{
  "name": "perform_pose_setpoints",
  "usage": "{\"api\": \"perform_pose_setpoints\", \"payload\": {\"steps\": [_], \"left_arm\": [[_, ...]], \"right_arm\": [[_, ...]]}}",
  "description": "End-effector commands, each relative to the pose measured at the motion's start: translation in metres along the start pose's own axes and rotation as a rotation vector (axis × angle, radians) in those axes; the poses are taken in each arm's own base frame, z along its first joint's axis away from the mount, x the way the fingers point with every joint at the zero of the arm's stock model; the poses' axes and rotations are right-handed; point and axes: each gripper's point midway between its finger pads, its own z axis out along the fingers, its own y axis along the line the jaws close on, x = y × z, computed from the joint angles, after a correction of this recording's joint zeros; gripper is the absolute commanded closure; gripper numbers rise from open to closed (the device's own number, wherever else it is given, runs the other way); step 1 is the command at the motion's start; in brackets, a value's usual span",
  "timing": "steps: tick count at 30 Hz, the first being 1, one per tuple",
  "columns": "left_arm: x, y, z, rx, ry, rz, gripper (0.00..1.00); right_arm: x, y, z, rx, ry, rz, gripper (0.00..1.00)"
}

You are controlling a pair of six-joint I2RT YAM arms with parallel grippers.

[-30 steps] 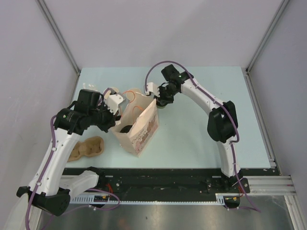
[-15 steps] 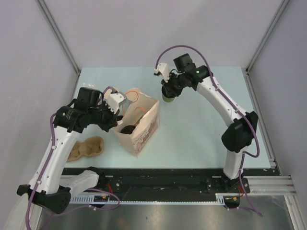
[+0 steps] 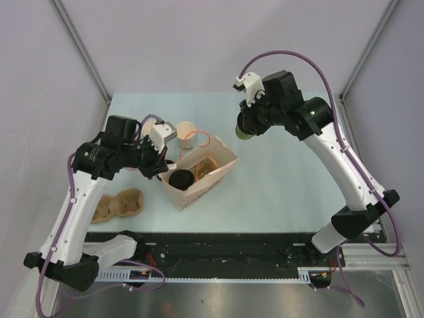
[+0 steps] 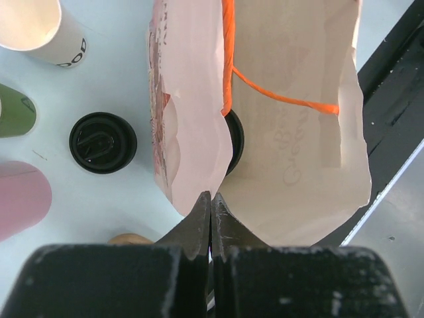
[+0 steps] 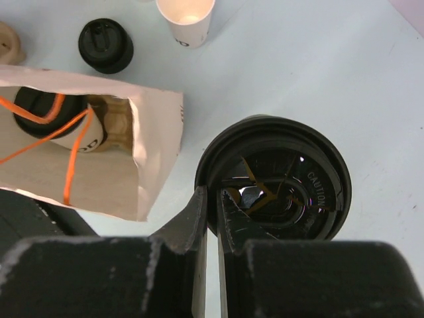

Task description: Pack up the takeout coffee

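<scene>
My right gripper (image 5: 212, 199) is shut on the rim of a black lid (image 5: 285, 179) that caps a green-sided cup (image 3: 246, 135). It holds the cup in the air to the right of the beige paper bag (image 3: 215, 169). A second lidded cup (image 5: 40, 109), white with dark print, stands inside the bag (image 5: 99, 189) and shows from above as a black disc (image 3: 180, 177). My left gripper (image 4: 211, 199) is shut on the bag's near-left rim (image 4: 192, 132) and keeps its mouth open. Orange handles (image 4: 278, 99) hang across the opening.
Behind the bag stand an open white cup (image 3: 185, 130) (image 4: 30, 26) and a loose black lid (image 4: 103, 142) (image 5: 106, 45). A green cup (image 4: 13, 109) and a pink cup (image 4: 23, 199) show at the left wrist view's left edge. A tan pulp tray (image 3: 119, 204) lies front left.
My right arm has swung up and to the right, away from the bag's far edge, with the lidded cup in its grip. The bag has tipped rightward with its mouth wider.
</scene>
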Motion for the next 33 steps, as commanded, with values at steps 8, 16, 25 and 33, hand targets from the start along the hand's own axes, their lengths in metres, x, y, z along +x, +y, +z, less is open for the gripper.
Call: {"api": "perform_pose_setpoints", "payload": {"steps": [8,16,25,33], "left_arm": [[0.001,-0.005,0.010,0.037,-0.021,-0.045,0.99],[0.000,0.000,0.013,0.018,-0.019,-0.044,1.00],[0.000,0.003,0.011,-0.005,-0.021,-0.038,1.00],[0.000,0.005,0.013,-0.003,-0.020,-0.019,1.00]], "right_arm": [[-0.040,0.072,-0.078,0.007,-0.110,-0.038,1.00],[-0.051,0.118,-0.084,-0.072,-0.131,-0.120,1.00],[-0.046,0.154,-0.034,-0.267,-0.039,-0.159,1.00],[-0.038,0.144,0.006,-0.247,0.031,-0.164,1.00]]}}
